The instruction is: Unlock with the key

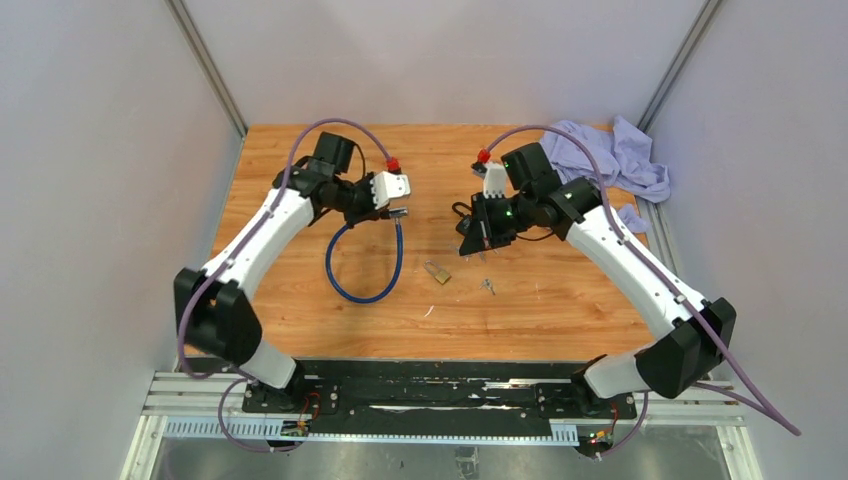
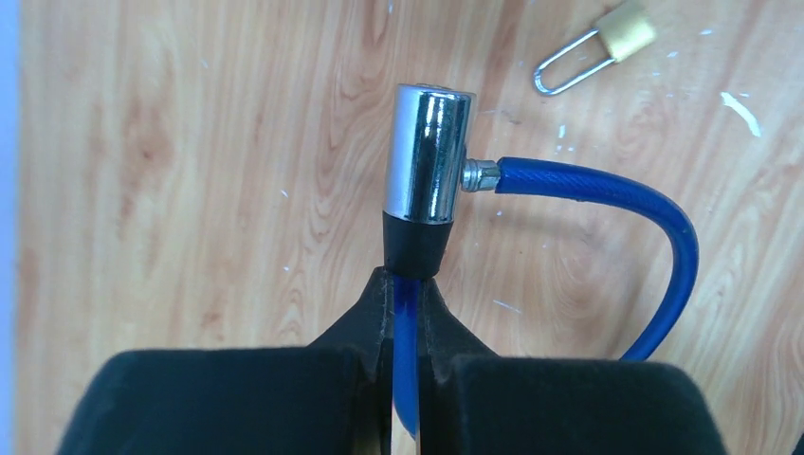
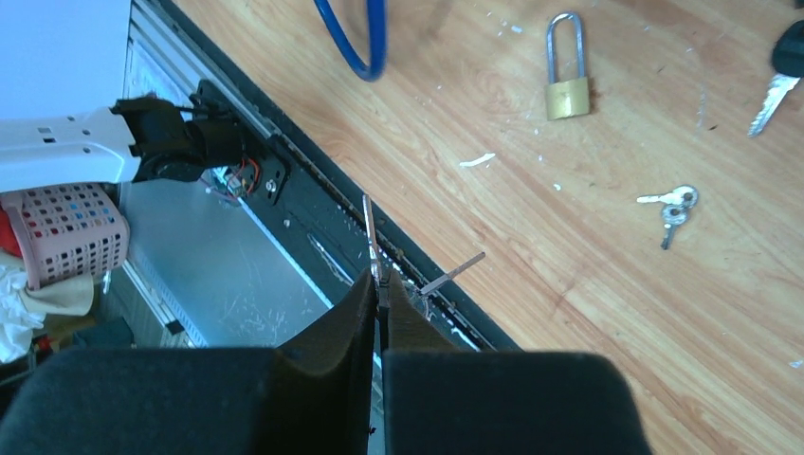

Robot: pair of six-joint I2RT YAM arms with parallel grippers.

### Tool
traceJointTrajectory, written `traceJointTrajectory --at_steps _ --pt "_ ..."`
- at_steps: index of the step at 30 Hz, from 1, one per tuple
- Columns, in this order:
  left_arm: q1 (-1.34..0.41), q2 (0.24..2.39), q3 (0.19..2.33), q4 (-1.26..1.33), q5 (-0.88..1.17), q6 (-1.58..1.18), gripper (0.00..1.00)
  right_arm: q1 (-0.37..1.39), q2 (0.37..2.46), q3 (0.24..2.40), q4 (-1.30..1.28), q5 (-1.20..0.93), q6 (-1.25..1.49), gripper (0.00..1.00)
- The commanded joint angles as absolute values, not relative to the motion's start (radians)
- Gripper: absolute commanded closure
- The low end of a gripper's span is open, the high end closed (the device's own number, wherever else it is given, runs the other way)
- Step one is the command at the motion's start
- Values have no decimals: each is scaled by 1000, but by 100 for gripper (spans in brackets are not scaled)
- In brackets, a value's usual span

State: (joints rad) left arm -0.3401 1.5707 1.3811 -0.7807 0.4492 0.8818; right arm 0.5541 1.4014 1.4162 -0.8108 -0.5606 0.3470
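Observation:
My left gripper (image 1: 393, 203) (image 2: 406, 284) is shut on the blue cable (image 2: 607, 185) of a cable lock, just behind its chrome lock cylinder (image 2: 429, 154) (image 1: 398, 212). It holds the cylinder well above the table, and the cable loop (image 1: 365, 265) hangs down onto the wood. My right gripper (image 1: 472, 240) (image 3: 381, 282) is shut on a thin silver key (image 3: 370, 227), seen edge-on and sticking out past the fingertips. A second key (image 3: 453, 273) dangles beside it. The right gripper is to the right of the cylinder and apart from it.
A small brass padlock (image 1: 436, 271) (image 3: 567, 81) and a pair of small keys (image 1: 487, 286) (image 3: 671, 207) lie on the wood between the arms. A black-headed key (image 3: 777, 81) lies nearby. A crumpled lilac cloth (image 1: 610, 155) lies at the back right corner.

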Motion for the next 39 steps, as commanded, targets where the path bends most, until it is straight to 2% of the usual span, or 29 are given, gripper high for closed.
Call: traceJointTrajectory --at_steps 1,7,15,23,39 --pt "-356 1382 1339 -892 581 1084 100 619 1416 1469 -872 -558 312 100" --pt "-363 1129 1204 -858 676 1270 100 729 1445 1589 -961 -474 275 99" --pt "-365 807 880 -339 722 1106 100 840 1439 1696 -1014 -329 329 99" --pt "-368 758 859 -334 783 1101 100 925 1463 1765 -1037 -257 373 100" --pt "-388 689 809 -377 831 1236 100 956 1489 1825 -1011 -292 374 99"
